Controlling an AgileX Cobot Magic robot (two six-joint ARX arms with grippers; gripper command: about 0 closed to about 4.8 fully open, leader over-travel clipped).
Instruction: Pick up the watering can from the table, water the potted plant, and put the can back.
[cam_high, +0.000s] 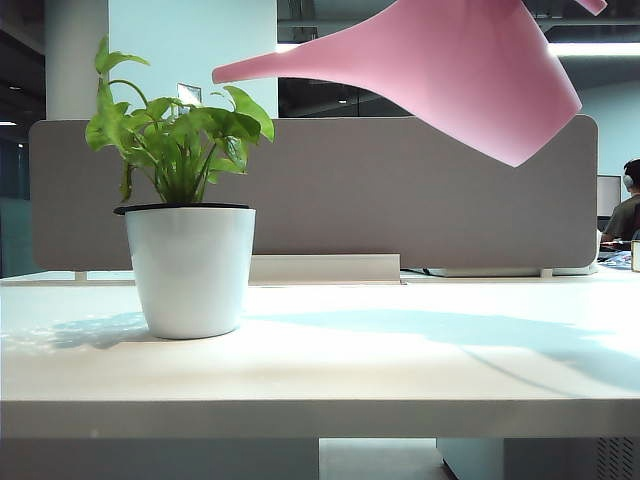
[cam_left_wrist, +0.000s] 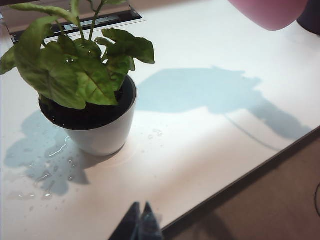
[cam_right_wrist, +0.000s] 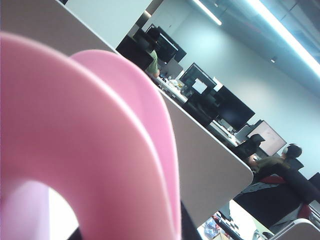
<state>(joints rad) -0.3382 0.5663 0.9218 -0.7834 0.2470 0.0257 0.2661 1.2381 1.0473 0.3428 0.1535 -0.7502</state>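
Kid: White table (cam_high: 330, 370) is up front, wet by the potted plant (cam_high: 185, 235). Gray wall behind.

Pal: Pink watering can (cam_high: 450, 70) hangs above the plant, spout tipped toward it. Left gripper (cam_left_wrist: 140, 225) looks closed, near the plant. Right gripper: can't tell.
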